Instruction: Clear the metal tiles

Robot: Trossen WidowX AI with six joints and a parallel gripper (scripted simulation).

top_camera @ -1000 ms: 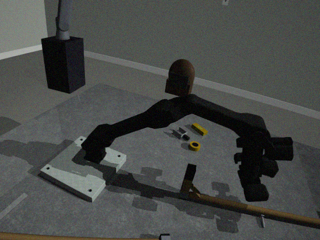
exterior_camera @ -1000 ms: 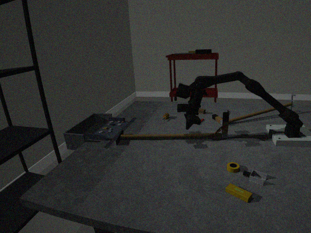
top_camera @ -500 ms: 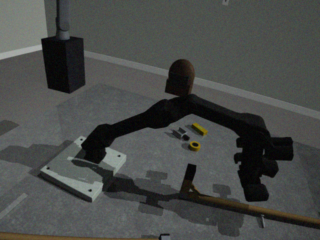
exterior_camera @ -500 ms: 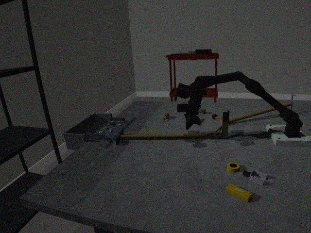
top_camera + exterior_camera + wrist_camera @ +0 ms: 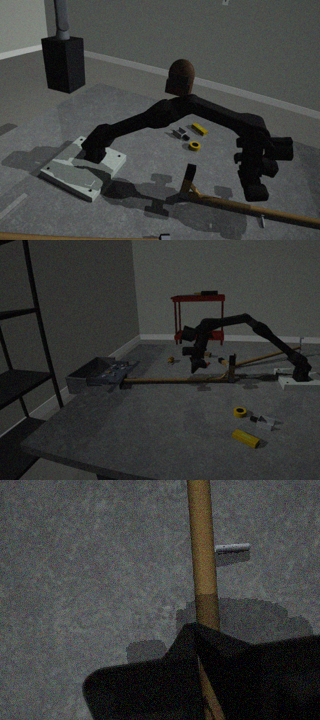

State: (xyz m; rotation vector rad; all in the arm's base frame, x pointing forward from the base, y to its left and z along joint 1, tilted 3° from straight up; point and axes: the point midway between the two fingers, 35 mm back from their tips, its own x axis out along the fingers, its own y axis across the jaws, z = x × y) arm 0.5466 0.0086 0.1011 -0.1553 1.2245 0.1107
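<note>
The long scraper lies on the table, its wooden handle (image 5: 284,215) (image 5: 168,380) (image 5: 204,555) running towards the steel plate (image 5: 99,381). Its upright dark-topped grip (image 5: 188,176) (image 5: 232,366) stands at the end nearer the arm's base. My gripper (image 5: 255,194) (image 5: 196,369) (image 5: 191,629) is shut and empty, above the handle between the grip and the plate. Several small metal tiles (image 5: 111,371) lie on the plate. The grey catch box (image 5: 77,384) is at the plate's far end; its inside is too dark to read. The scraper's head is hard to make out by the plate.
A small metal rod (image 5: 262,221) (image 5: 233,547) lies beside the handle. A yellow tape roll (image 5: 194,146) (image 5: 239,412), a metal bracket (image 5: 179,132) (image 5: 265,422) and a yellow block (image 5: 199,129) (image 5: 245,438) lie to one side. Another wooden-handled tool (image 5: 263,357) lies on the other side.
</note>
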